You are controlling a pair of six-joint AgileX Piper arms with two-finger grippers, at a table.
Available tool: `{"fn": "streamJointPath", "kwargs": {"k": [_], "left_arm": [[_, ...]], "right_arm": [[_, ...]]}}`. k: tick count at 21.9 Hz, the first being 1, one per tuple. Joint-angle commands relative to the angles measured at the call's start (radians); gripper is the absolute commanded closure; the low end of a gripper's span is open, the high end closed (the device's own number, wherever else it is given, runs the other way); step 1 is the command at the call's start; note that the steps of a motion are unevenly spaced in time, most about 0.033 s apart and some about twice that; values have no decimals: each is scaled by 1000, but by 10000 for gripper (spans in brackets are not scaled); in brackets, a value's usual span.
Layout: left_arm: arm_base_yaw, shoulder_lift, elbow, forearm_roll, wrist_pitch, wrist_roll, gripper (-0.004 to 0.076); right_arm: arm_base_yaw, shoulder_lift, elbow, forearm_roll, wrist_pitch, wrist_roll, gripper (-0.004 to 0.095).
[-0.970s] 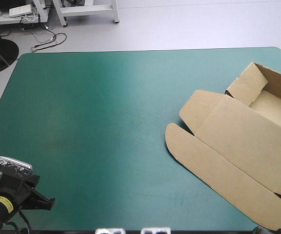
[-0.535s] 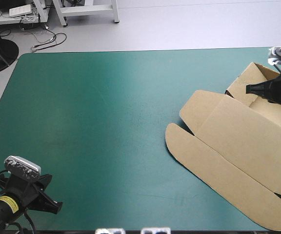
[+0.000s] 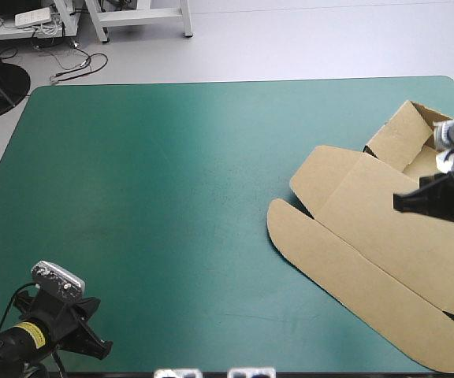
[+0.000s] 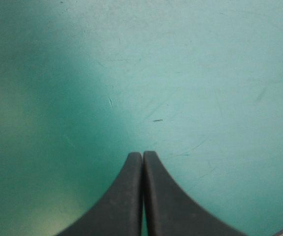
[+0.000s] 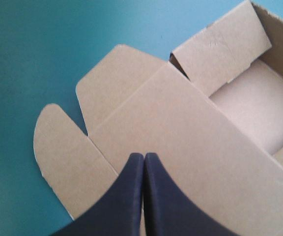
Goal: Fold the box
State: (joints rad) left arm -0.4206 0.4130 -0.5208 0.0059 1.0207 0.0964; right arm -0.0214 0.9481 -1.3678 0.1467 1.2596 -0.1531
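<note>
High view: I am watching the brown cardboard box (image 3: 369, 236), an open tray with its lid flat, lying at the right edge of the teal-green table cover (image 3: 172, 181). The right gripper (image 3: 398, 204) is hovering over the box's lid, and the left gripper (image 3: 103, 347) is well apart from the box.
Left wrist view: the black fingers are pressing together over the cover.
Right wrist view: the fingers are meeting in one arch above the lid.
</note>
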Motion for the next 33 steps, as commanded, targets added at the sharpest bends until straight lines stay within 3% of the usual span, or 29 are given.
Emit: {"fn": "streamJointPath", "kwargs": {"k": [1, 6, 10, 19, 33], "left_arm": [[-7, 7, -12, -20, -60, 2, 734], [-7, 7, -13, -22, -64, 27, 734], [-7, 7, -2, -28, -96, 47, 734], [-7, 7, 1, -109, -108, 128, 734], [-7, 7, 1, -108, -102, 131, 734]], "right_arm": [[4, -108, 141, -8, -27, -3, 927], [4, -356, 597, -1, -190, -8, 927], [4, -527, 833, 6, -271, -8, 928], [4, -680, 852, -3, -260, -10, 928], [4, -685, 866, 17, -248, 21, 928]]}}
